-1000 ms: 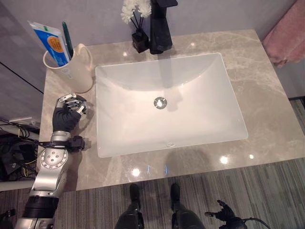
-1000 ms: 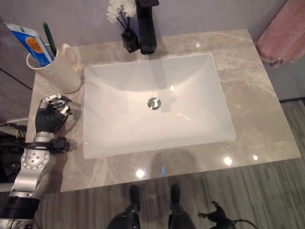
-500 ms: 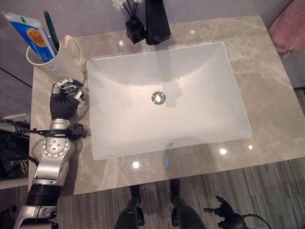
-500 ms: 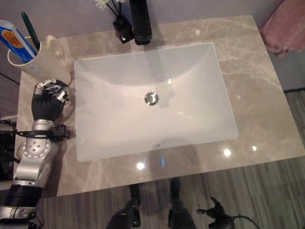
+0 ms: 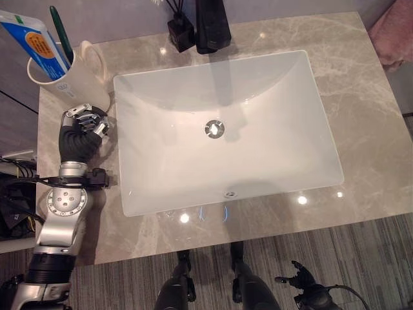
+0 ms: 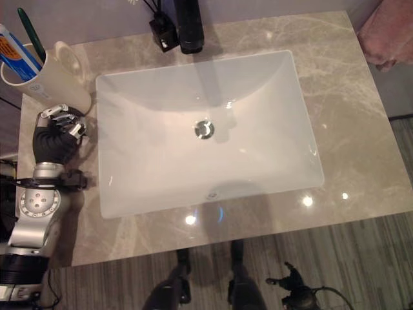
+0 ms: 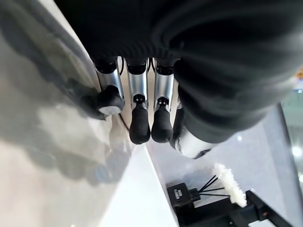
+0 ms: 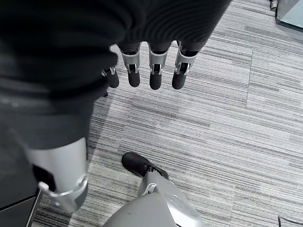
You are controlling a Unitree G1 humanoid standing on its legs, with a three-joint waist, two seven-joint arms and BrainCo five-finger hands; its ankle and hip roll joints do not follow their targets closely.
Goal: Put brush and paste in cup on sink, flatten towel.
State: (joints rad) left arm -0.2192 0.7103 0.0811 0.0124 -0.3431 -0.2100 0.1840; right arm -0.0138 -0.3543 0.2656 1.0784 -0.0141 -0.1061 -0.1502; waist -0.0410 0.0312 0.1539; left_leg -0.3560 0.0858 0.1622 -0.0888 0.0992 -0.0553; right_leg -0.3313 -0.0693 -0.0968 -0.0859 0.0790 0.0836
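I've got the marble counter (image 5: 361,116) carrying the sink (image 5: 271,155), cup (image 5: 74,77) back left, tap (image 5: 211,26) and diffuser (image 5: 179,32) behind.

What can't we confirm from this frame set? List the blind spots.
- Towel: cut off by the edge of both eye views, so flat or bunched is undecidable.
- Toothbrush and toothpaste: lower ends hidden inside the cup.
- Faucet: top cut off by the upper edge.
- Left robot hand: contact with the counter is unclear.
- Right robot hand: hangs over striped floor, tiny in the eye views.
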